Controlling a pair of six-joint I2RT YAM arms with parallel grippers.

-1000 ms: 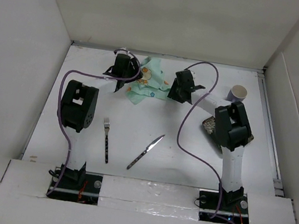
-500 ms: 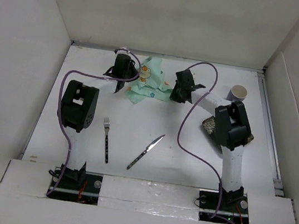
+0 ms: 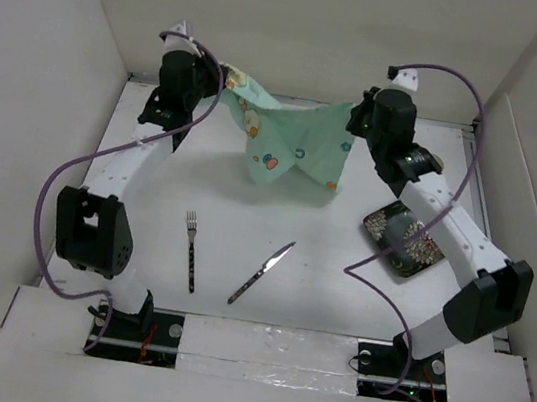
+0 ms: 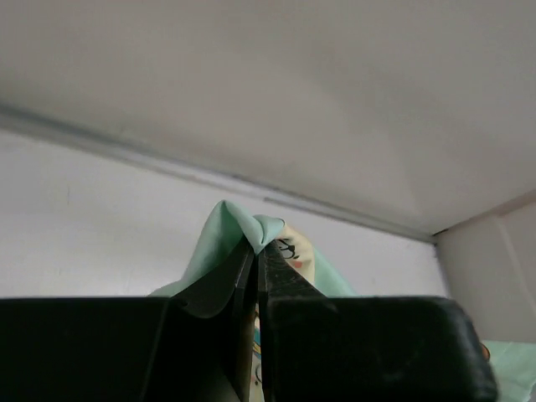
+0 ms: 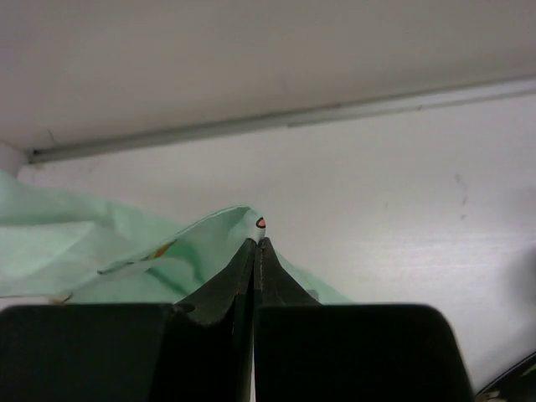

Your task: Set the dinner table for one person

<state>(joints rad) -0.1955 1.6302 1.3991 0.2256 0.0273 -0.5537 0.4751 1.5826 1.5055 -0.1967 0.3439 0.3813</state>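
Jaws of your left gripper and right gripper each pinch a placemat corner, held above the far side of the dinner table; nothing is laid yet: fork, knife and plate lie loose

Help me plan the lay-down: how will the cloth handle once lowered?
Likely floppy: the cloth sags between the left gripper and right gripper. Probably light, since corner pinches hold it. It may wrinkle on the table unless kept taut.

placemat lifted off dinner table, stretched
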